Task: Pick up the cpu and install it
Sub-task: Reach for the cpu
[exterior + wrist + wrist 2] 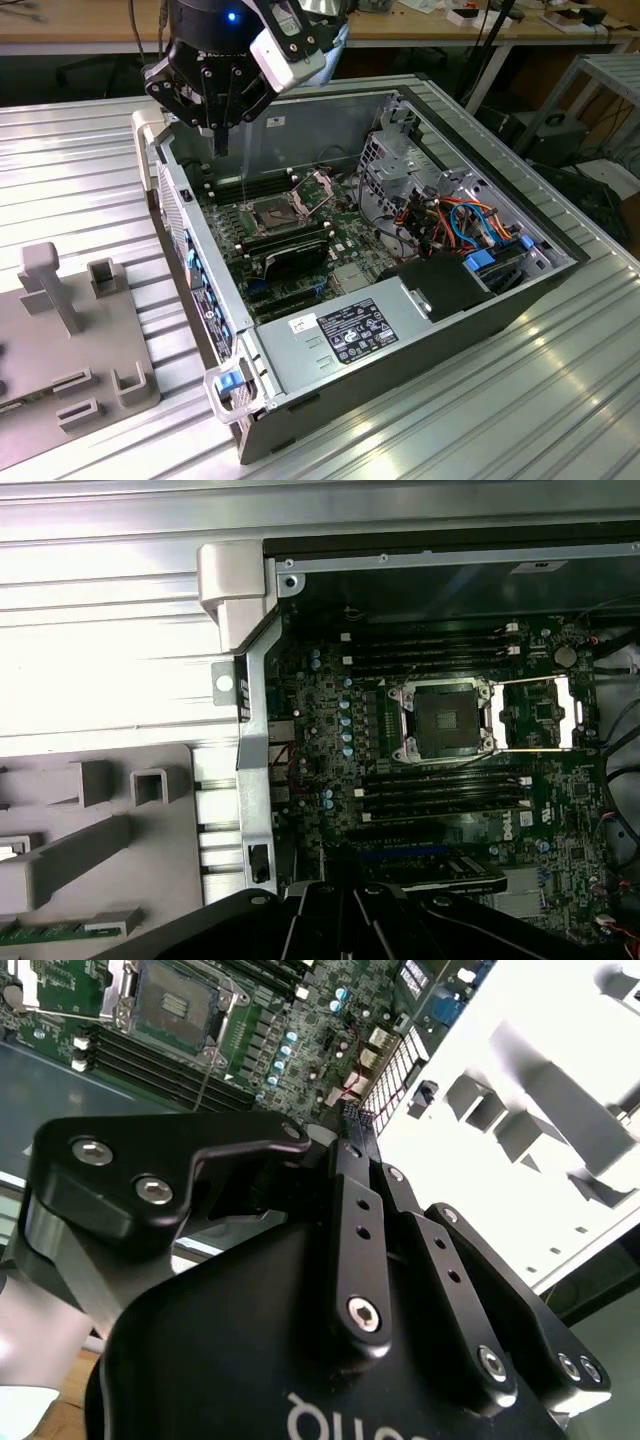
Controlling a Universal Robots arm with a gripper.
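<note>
One open computer case (420, 375) with motherboard (345, 240) and socket (272, 212) inside, gripper (220, 148) overhead

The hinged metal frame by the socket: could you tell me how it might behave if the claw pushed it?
The hinged frame looks like thin sheet metal, so probably light yet stiff. It lies flipped open beside the socket, so a push would likely swing it on its hinge.

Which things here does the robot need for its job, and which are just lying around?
For the job:
gripper, above the case
empty socket
its open frame

Just lying about:
grey holder
black card
cables
power supply
</note>
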